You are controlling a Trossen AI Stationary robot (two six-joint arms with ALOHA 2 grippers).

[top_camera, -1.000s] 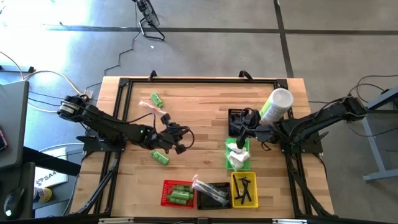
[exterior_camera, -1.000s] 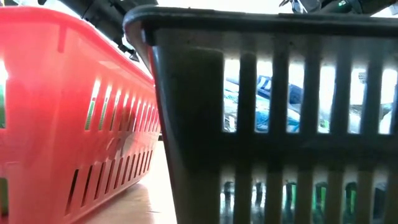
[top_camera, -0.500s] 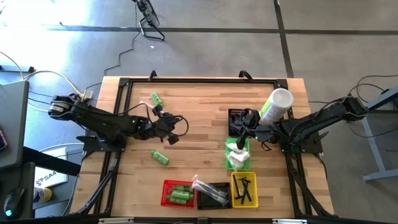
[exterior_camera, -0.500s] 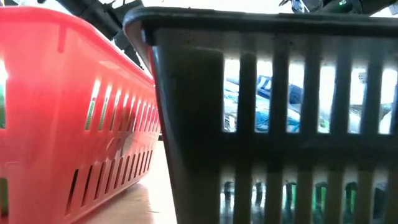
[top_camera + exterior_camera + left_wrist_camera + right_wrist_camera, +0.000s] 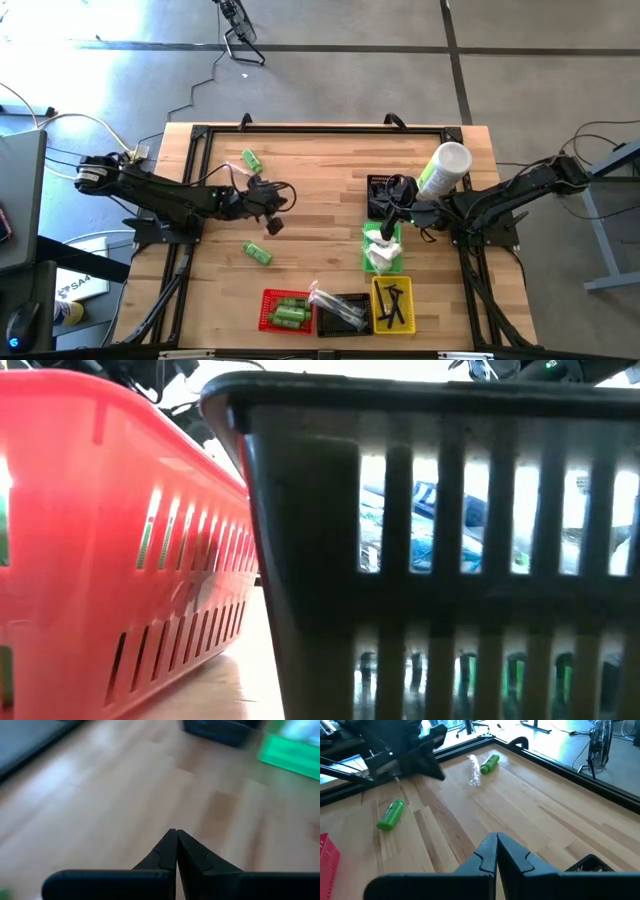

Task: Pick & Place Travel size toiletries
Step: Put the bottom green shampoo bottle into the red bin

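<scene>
Two green bottles lie on their sides on the wood, one at the far left and one nearer the front. A clear-wrapped item lies beside the far bottle. My left gripper hangs shut and empty between the two bottles, a little above the table; its tips meet with nothing between them. My right gripper hovers shut and empty over the green basket, which holds white packets.
Along the front edge stand a red basket with green bottles, a black basket and a yellow basket with black items. Another black basket and a white-capped container stand at the right. Bare wood lies mid-table.
My left gripper has come down, going toward the left edge and a little toward the far edge. The nearer green bottle stays lying on the table where it was. The right arm has kept still.
</scene>
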